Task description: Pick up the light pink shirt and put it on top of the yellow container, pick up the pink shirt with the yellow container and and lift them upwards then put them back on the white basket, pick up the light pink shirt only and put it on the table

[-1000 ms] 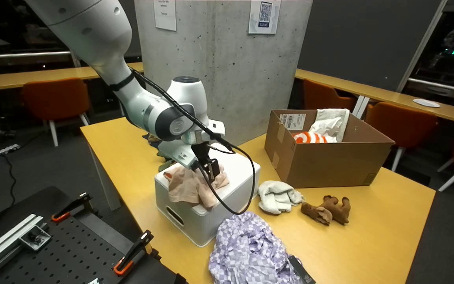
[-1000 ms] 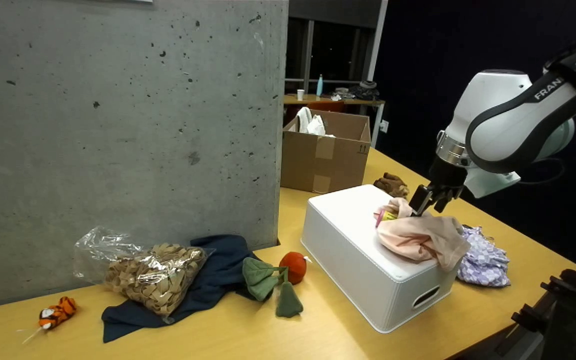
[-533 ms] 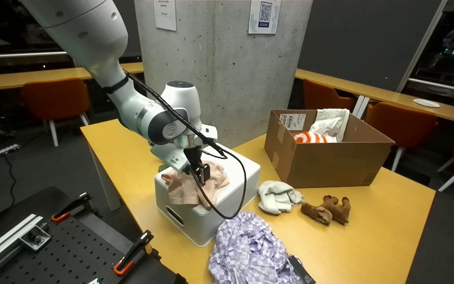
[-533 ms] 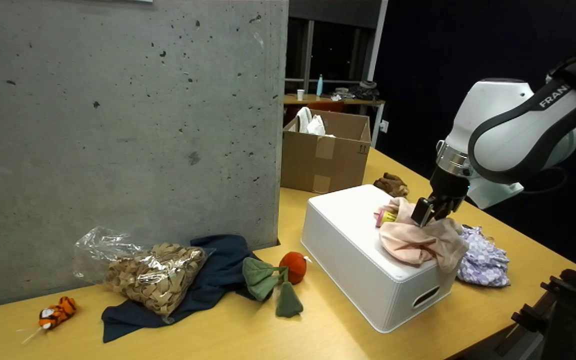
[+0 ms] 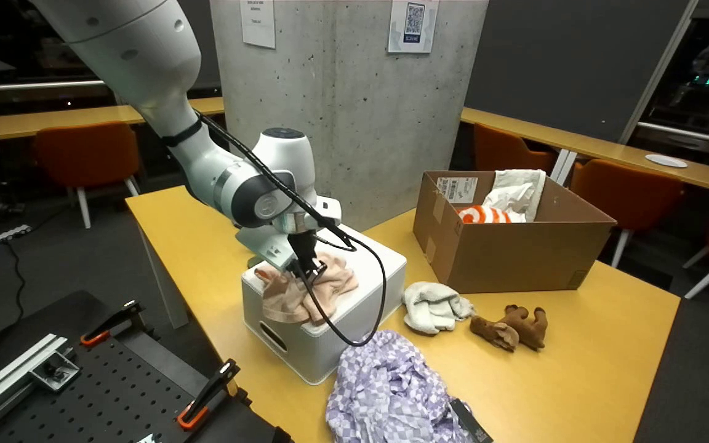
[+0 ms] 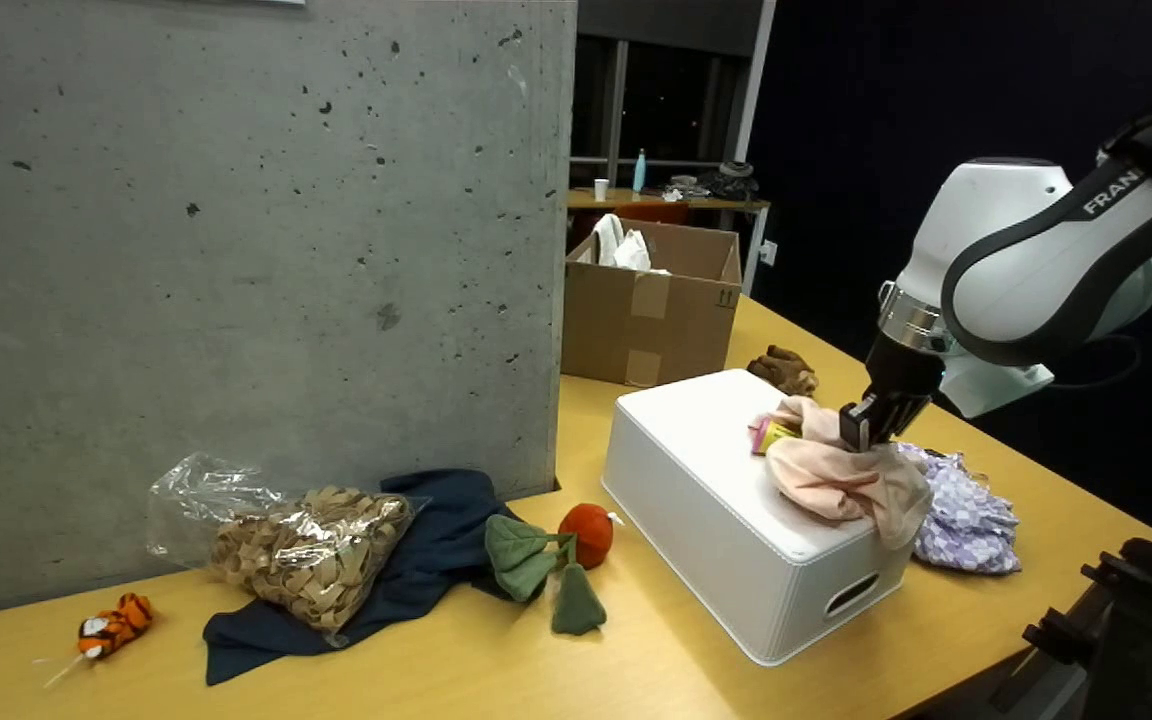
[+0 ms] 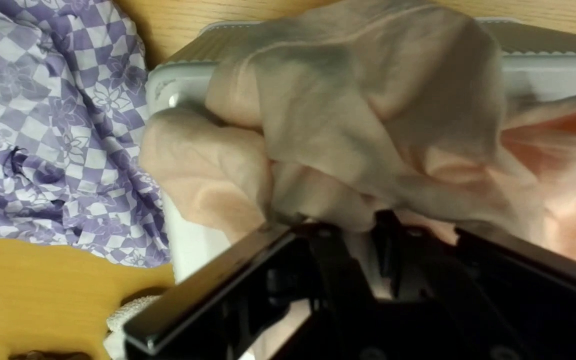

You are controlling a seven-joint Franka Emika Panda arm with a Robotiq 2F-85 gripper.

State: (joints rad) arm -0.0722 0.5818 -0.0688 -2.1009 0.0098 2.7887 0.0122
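Note:
The light pink shirt [image 5: 293, 295] lies crumpled over one end of the upturned white basket [image 6: 706, 540], part of it draping down the side. From beneath its folds pokes the yellow container [image 6: 774, 436], which has a pink end; the rest of it is covered. My gripper [image 6: 858, 428] points down into the middle of the shirt, its jaws closed up on a fold. In the wrist view, fabric bunches between the fingertips of the gripper [image 7: 350, 227], and the container is out of sight. Everything rests on the tan table [image 5: 600, 363].
A purple checkered cloth [image 5: 391, 394] lies against the basket's side. Beyond are a white cloth [image 5: 434, 307], a brown plush animal [image 5: 520, 326] and a cardboard box [image 5: 514, 258]. A concrete pillar [image 6: 266, 250] stands behind, with a plastic bag [image 6: 316, 550] and plush fruit [image 6: 588, 535] nearby.
My gripper has come down into the shirt, and its jaws have closed from wide apart. A fold has gathered between the fingers, and the shirt's near edge has drawn slightly toward them.

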